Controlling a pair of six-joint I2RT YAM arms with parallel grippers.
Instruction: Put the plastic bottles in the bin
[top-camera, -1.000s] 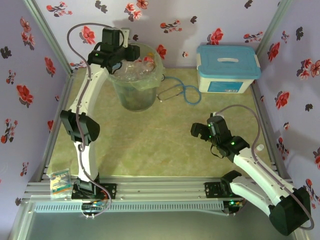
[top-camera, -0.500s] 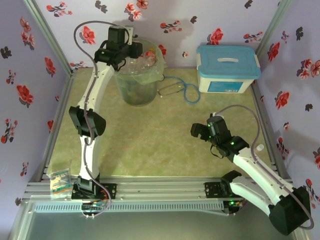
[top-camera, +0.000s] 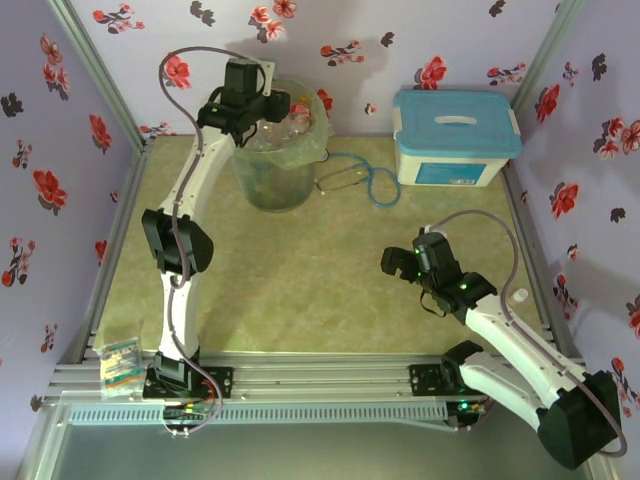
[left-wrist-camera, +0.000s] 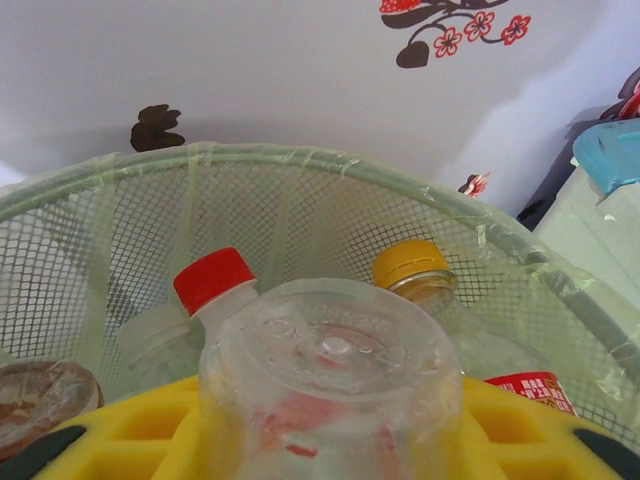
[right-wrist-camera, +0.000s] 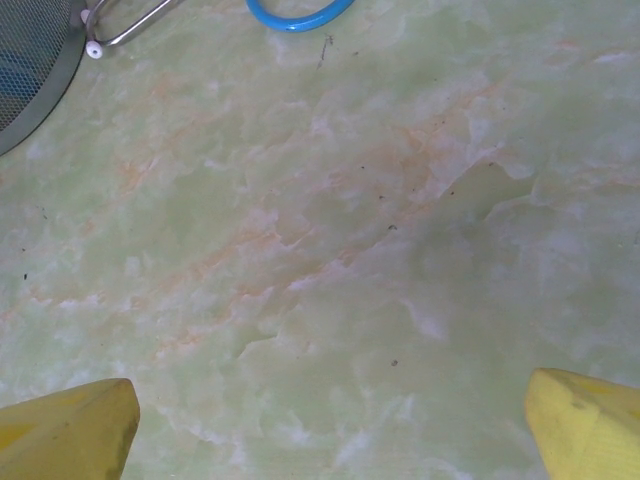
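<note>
My left gripper (top-camera: 268, 103) hangs over the bin's (top-camera: 272, 178) left rim, shut on a clear plastic bottle (left-wrist-camera: 330, 385) with a red label; its round base faces the left wrist camera between the yellow fingers (left-wrist-camera: 130, 440). Inside the mesh bin (left-wrist-camera: 300, 175) lie more bottles, among them one with a red cap (left-wrist-camera: 212, 278) and a clear one with a yellow cap (left-wrist-camera: 411, 265). My right gripper (top-camera: 398, 264) hovers open over bare table at the right, its yellow fingertips (right-wrist-camera: 70, 425) wide apart with nothing between them.
A stethoscope with blue tubing (top-camera: 375, 185) lies right of the bin. A white box with a light-blue lid (top-camera: 455, 135) stands at the back right. Flowered walls close in the table. A small packet (top-camera: 120, 360) lies on the front left rail.
The left arm has carried the bottle rightward and further over the bin's opening. The right arm has stayed still.
</note>
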